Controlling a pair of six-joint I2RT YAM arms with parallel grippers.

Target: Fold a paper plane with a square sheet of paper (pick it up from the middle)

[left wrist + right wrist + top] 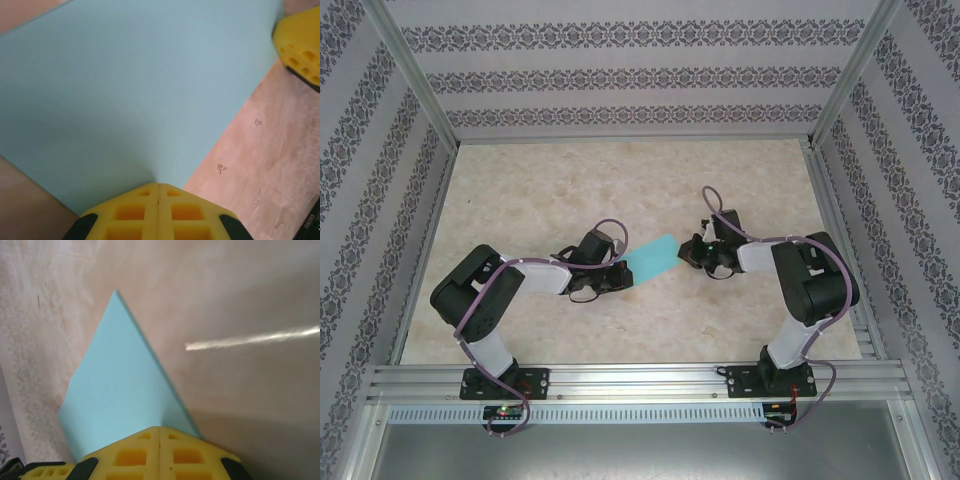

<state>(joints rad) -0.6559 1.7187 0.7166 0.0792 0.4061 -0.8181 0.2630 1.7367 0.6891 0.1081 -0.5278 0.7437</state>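
The square sheet of paper (655,257) is plain turquoise and spans the gap between my two grippers near the table's middle. My left gripper (627,270) is shut on its near-left edge. In the left wrist view the yellow fingertips (150,192) meet tightly where the sheet (130,90) runs into them. My right gripper (688,250) is shut on the opposite edge. In the right wrist view the sheet (120,390) narrows to a far point and puckers slightly at the closed jaws (159,429). The paper plane shape is not formed; the sheet looks flat.
The beige marbled tabletop (620,180) lies open behind the sheet, inside patterned walls and a metal frame (620,380). One yellow finger of the right gripper (302,42) shows in the left wrist view. A bright streak (250,339) crosses the table.
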